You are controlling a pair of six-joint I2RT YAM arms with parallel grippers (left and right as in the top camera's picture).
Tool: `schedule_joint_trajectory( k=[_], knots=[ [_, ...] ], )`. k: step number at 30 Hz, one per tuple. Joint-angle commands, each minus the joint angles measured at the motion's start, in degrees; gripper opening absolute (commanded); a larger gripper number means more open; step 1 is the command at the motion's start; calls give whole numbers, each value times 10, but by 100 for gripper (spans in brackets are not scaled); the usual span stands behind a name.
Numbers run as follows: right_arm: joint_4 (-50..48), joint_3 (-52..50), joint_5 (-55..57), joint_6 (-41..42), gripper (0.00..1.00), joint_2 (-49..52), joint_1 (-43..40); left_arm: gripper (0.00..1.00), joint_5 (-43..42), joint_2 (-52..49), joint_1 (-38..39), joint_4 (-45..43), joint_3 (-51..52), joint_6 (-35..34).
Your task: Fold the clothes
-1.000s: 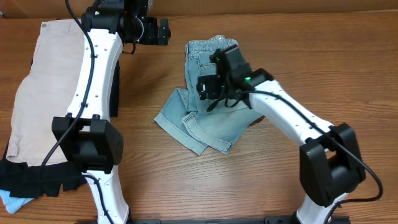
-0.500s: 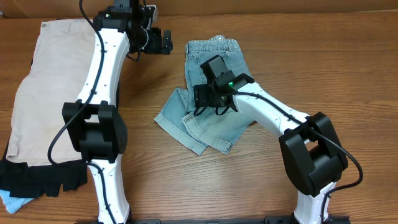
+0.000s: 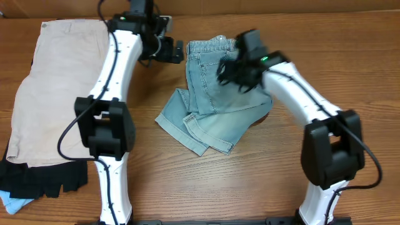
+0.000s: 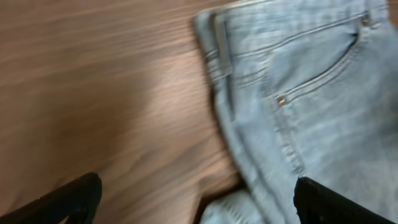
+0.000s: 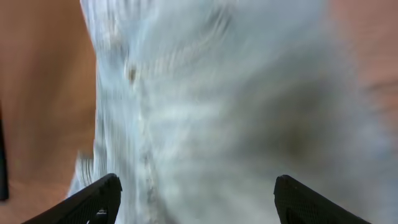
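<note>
Light blue denim shorts (image 3: pixel 209 103) lie crumpled in the middle of the table, waistband toward the far edge and legs toward the front left. My left gripper (image 3: pixel 176 51) is open, just left of the waistband; the left wrist view shows the waistband and a pocket (image 4: pixel 298 81) with its fingers (image 4: pixel 198 199) spread wide over wood. My right gripper (image 3: pixel 232 70) is open above the shorts' upper right part; the right wrist view shows blurred denim (image 5: pixel 211 112) between its spread fingers (image 5: pixel 198 199).
A beige garment (image 3: pixel 50 87) lies spread at the left of the table. A black cloth (image 3: pixel 44 178) and a bit of light blue fabric (image 3: pixel 11 200) lie at the front left corner.
The right gripper has moved from the shorts' left middle up and right to the upper right part. The left gripper has moved right toward the waistband.
</note>
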State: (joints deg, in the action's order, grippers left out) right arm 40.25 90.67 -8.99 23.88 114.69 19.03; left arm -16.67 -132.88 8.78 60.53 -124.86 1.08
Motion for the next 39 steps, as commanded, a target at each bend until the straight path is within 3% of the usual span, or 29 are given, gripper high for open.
schedule_joint_trajectory(
  k=[1, 7, 18, 19, 22, 25, 33, 39],
  knots=[
    [-1, 28, -7, -44, 82, -27, -28, 100, -36, -36, 19, -42, 3, 19],
    [14, 28, -5, -44, 82, -27, -78, 99, -101, -90, 39, -151, 3, 19],
    [36, 28, -5, -44, 81, -27, -118, 78, -93, -131, 64, -222, 3, 0],
    [36, 28, -2, -44, 81, -27, -120, 70, -92, -131, 66, -228, 3, 0],
    [36, 28, 6, -44, 81, -27, -120, 27, -91, -130, 70, -244, 2, 0],
    [37, 28, 14, -44, 81, -27, -120, 4, -93, -127, 71, -248, 1, -10],
    [41, 28, -19, -42, 81, -35, -138, 4, -107, -90, 72, -202, -78, -28],
    [42, 28, -64, -42, 81, -71, -156, 4, -169, -77, 97, -170, -160, -45]
  ],
)
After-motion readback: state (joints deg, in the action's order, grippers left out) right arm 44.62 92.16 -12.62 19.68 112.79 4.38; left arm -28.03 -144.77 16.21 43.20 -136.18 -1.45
